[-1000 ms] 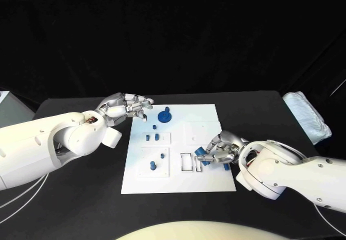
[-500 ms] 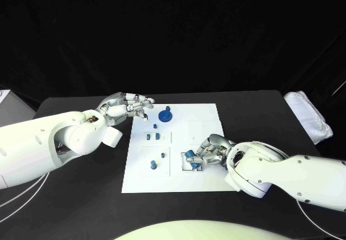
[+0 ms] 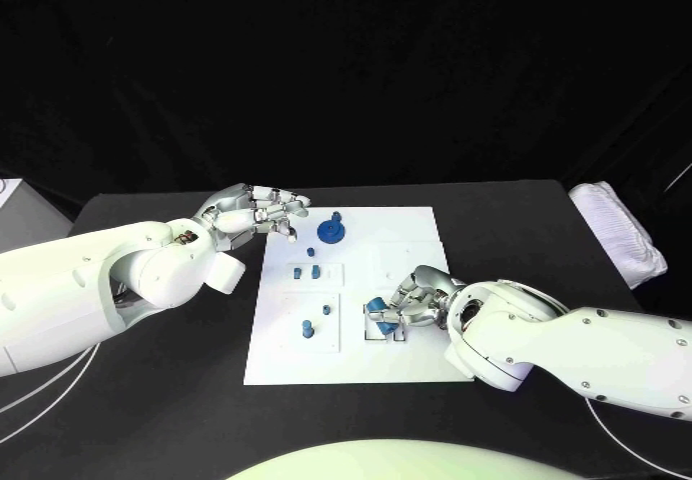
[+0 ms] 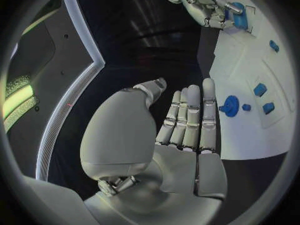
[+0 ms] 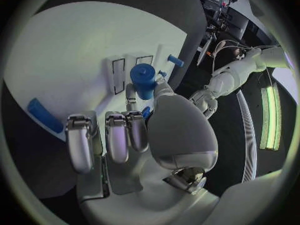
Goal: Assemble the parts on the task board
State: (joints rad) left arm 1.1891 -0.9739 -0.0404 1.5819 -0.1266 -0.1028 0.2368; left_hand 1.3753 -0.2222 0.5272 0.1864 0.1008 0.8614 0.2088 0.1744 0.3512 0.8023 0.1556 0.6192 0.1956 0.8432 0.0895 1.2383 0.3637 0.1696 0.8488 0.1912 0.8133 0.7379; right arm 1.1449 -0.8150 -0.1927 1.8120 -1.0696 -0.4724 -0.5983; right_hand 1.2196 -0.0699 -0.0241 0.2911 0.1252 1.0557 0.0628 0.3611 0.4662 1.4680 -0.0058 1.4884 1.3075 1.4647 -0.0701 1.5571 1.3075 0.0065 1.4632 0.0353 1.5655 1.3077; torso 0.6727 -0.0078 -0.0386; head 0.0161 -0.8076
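The white task board (image 3: 405, 236) lies mid-table. My right hand (image 3: 415, 303) hovers over its two rectangular slots (image 3: 376, 327) and pinches a blue cylindrical part (image 3: 378, 309). The right wrist view shows that part (image 5: 144, 80) between the thumb and fingers, just above the slots (image 5: 119, 75). My left hand (image 3: 260, 212) holds nothing and hangs at the board's far left corner with its fingers (image 4: 187, 117) straight and side by side. A blue disc part (image 3: 330, 233) and small blue pegs (image 3: 304, 272) stand in the board's left half.
A white bundle (image 3: 620, 235) lies at the table's right edge. A further blue piece (image 5: 42, 115) lies on the board near my right hand. More small blue pegs (image 3: 306, 328) stand in the near-left panel.
My right hand has carried the blue part leftward, from the board's right side to above the rectangular slots. My left hand has stayed put.
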